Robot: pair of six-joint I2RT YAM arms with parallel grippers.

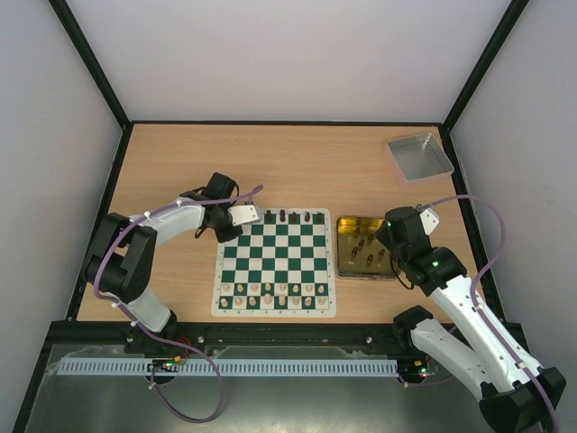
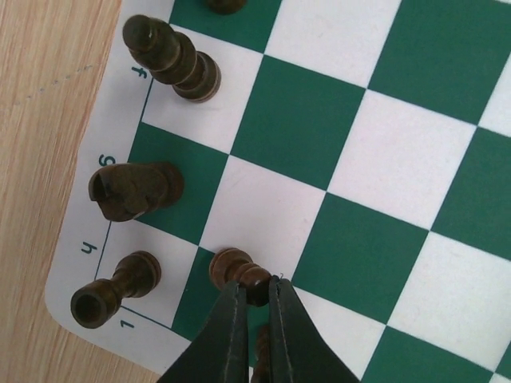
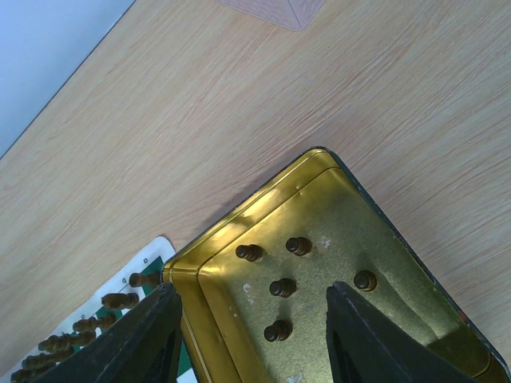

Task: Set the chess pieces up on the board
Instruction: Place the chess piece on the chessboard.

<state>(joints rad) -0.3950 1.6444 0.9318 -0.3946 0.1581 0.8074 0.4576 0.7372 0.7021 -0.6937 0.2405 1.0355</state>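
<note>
Top external view: closest to the arms, the pale pieces fill the two near rows of the board. Off to the right, the right gripper hangs part open and empty over the gold tin, where dark pawns wait. Some dark chess pieces stand along the far row, with a rook, knight and bishop at its left end. The left gripper is squeezed narrow. Its tips touch one dark pawn on the square next to the rook, but I cannot tell if it pinches it. I think the dark side is just over half done.

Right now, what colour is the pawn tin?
Shiny gold rectangular metal tin, clearest from right wrist.
</note>
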